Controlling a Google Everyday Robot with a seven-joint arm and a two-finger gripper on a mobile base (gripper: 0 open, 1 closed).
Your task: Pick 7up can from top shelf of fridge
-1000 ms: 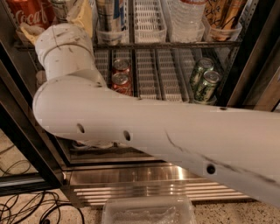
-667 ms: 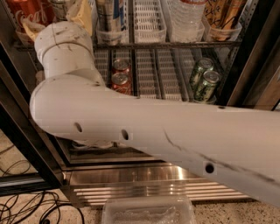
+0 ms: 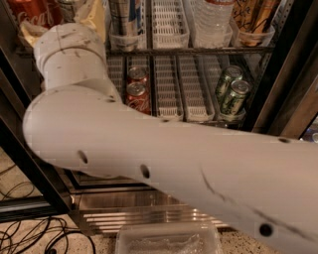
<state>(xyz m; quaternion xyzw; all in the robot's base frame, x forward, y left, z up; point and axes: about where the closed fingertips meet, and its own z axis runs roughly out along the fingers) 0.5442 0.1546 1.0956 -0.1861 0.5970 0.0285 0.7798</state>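
My white arm fills the middle of the view and rises at the left to a thick joint in front of the open fridge. My gripper is in view, near the top left of the picture. The highest rack that shows, the top shelf, carries white slotted trays, a silver and blue can, a water bottle and a red Coca-Cola bottle. The 7up can is not in view.
Two red Coca-Cola cans and two dark green mottled cans stand on the rack below. Black door frames flank the opening. A clear plastic tub and cables lie on the floor.
My arm's elbow has swung a little to the left. The shelves and cans have not moved.
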